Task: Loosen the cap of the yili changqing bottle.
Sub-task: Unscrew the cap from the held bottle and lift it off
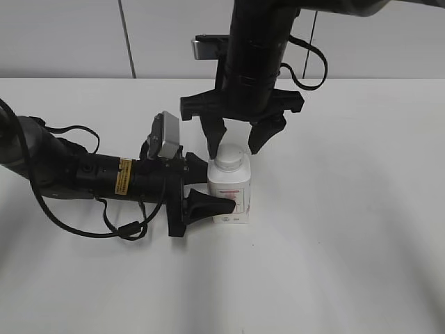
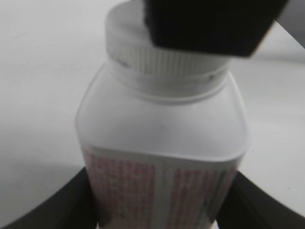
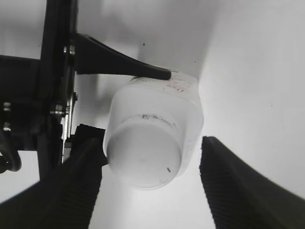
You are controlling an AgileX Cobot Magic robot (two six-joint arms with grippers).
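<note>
The yili changqing bottle (image 1: 230, 191), white with red print, stands upright on the white table. It also shows in the left wrist view (image 2: 162, 157) and the right wrist view (image 3: 186, 102). Its white ribbed cap (image 1: 230, 157) (image 2: 162, 67) (image 3: 143, 160) sits on the neck. My left gripper (image 1: 203, 198) (image 2: 157, 210) is shut on the bottle's body from the left side. My right gripper (image 1: 238, 142) (image 3: 150, 183) hangs above the cap, open, with one finger on each side of it and gaps between the fingers and the cap.
The white table (image 1: 348, 229) spreads around the bottle. The left arm's black body and cables (image 1: 76, 174) lie across the table's left part. A white wall (image 1: 69, 35) runs behind the table.
</note>
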